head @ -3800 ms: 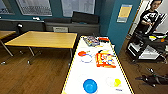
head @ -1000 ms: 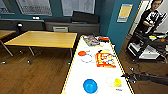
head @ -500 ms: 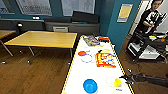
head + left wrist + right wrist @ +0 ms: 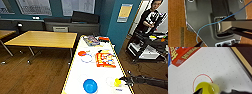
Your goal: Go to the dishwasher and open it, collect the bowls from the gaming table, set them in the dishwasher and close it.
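right gripper (image 4: 124, 80) is at the yellow bowl (image 4: 117, 82) near the right rim of the gaming table (image 4: 75, 72), arm reaching in from the right. in the right wrist view the yellow bowl (image 4: 207, 88) looks tilted, with a dark finger tip at its rim — my read is the jaws are still open around the bowl wall, not yet closed. blue bowl (image 4: 90, 85) sits upright on the table near me, well apart from the yellow one, not yet collected. dishwasher isn't in sight from here.

risks: the grip will be on a thin rim at the bowl's edge, so it could pivot or slip out if i swing fast. the orange game box (image 4: 105, 60) is further up the table — no clash there. can't tell the left gripper's state from its wrist view.
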Controlling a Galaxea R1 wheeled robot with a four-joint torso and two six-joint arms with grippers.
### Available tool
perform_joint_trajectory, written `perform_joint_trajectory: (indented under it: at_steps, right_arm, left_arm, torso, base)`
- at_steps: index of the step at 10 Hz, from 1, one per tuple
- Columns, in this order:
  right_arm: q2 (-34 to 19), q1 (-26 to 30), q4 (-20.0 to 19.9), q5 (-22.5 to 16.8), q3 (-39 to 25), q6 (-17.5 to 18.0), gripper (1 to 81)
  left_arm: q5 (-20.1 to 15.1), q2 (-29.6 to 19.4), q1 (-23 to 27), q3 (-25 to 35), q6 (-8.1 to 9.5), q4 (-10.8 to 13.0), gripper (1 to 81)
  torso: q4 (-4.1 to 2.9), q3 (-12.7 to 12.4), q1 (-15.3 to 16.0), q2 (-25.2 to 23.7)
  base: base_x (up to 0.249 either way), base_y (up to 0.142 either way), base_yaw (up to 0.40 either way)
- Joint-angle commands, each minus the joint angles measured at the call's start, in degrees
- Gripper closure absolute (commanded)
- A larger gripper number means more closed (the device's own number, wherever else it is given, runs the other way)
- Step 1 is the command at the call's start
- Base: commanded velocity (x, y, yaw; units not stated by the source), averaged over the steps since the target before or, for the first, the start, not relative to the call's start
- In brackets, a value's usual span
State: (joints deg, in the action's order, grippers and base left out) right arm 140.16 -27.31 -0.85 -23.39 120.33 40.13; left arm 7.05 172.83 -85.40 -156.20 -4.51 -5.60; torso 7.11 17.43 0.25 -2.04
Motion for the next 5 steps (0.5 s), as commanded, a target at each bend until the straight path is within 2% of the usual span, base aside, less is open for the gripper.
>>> perform_joint_trajectory:
  at_steps: [1, 5]
  right_arm:
    - [-1.43, 7.21, -0.73, -1.48, 0.15, 0.21, 1.0]
    - [-0.2, 5.81, -0.73, 0.45, 1.21, 0.21, 1.0]
  left_arm:
    - [-3.88, -0.11, 0.8, 0.01, -0.15, -0.38, 1.0]
    - [-3.88, -0.2, 0.8, 0.01, -0.15, -0.39, 1.0]
  torso:
    - [0.0, 0.0, 0.0, 0.0]
    - [0.0, 0.0, 0.0, 0.0]
  base:
    - [0.0, 0.0, 0.0]
    - [0.0, 0.0, 0.0]
